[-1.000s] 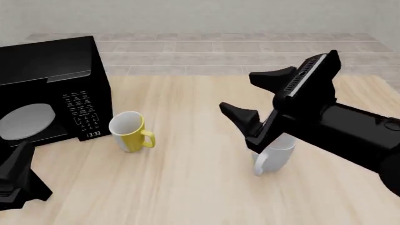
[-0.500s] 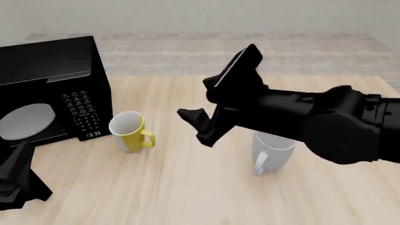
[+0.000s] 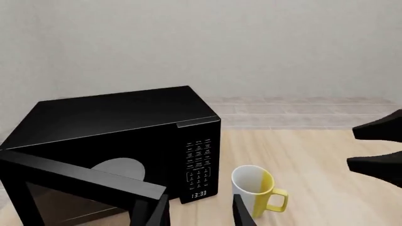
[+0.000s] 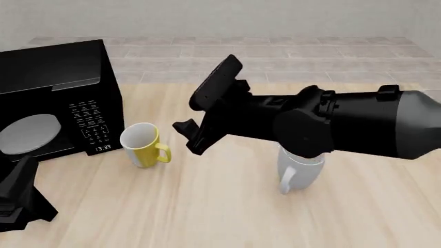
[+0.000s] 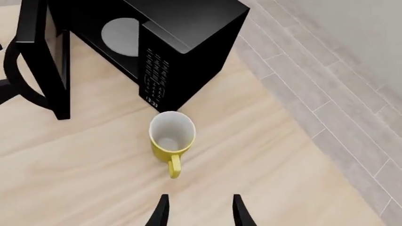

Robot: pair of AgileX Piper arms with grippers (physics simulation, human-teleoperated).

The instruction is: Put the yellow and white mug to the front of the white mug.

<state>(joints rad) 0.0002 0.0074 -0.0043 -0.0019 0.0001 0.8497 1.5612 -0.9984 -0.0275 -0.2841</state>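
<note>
The yellow and white mug [image 4: 143,145] stands upright on the table by the microwave's front right corner, handle pointing right. It also shows in the left wrist view as the yellow and white mug [image 3: 254,189] and in the right wrist view as the yellow and white mug [image 5: 171,139]. The white mug [image 4: 302,170] stands to its right, its top hidden under my right arm. My right gripper [image 4: 196,111] is open, in the air just right of the yellow mug, holding nothing. My left gripper [image 3: 199,214] is open and empty, low at the near left.
A black microwave [image 4: 55,98] fills the table's left side, its door [image 5: 44,52] swung open toward the near side. My left arm [image 4: 17,201] sits in front of it. The table's far edge meets a tiled floor [image 4: 276,51].
My right gripper has swung left from over the white mug to just right of the yellow mug. The left arm and both mugs have not moved.
</note>
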